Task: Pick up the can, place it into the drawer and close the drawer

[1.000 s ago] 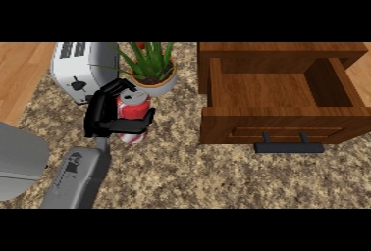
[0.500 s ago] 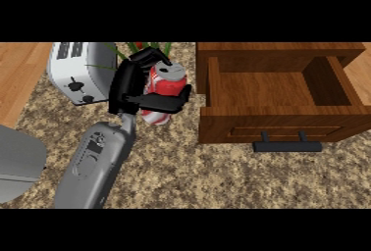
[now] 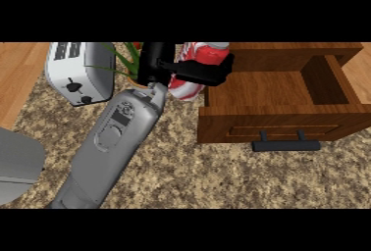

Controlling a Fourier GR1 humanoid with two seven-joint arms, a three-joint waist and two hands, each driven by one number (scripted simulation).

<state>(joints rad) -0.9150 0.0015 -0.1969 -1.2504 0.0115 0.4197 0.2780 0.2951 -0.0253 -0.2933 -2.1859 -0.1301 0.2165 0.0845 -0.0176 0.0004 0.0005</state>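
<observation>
My left hand (image 3: 156, 62) is shut on the red and white can (image 3: 187, 91), with its fingers (image 3: 206, 73) curled across the can's middle. The can is held tilted in the air, right against the left wall of the open wooden drawer (image 3: 253, 95), near the drawer's back left corner. The drawer is pulled out toward me and its inside is bare. A dark handle (image 3: 286, 145) sticks out from its front panel (image 3: 275, 128). My grey left forearm (image 3: 119, 132) runs up from the lower left. My right hand does not show.
A silver toaster (image 3: 76, 71) stands at the back left. A potted plant (image 3: 127, 56) is mostly hidden behind my hand. A grey object stands at the left edge. Speckled counter (image 3: 217, 176) lies in front of the drawer.
My left hand has carried the can up and to the right, from in front of the plant to the drawer's left wall. The drawer stays open.
</observation>
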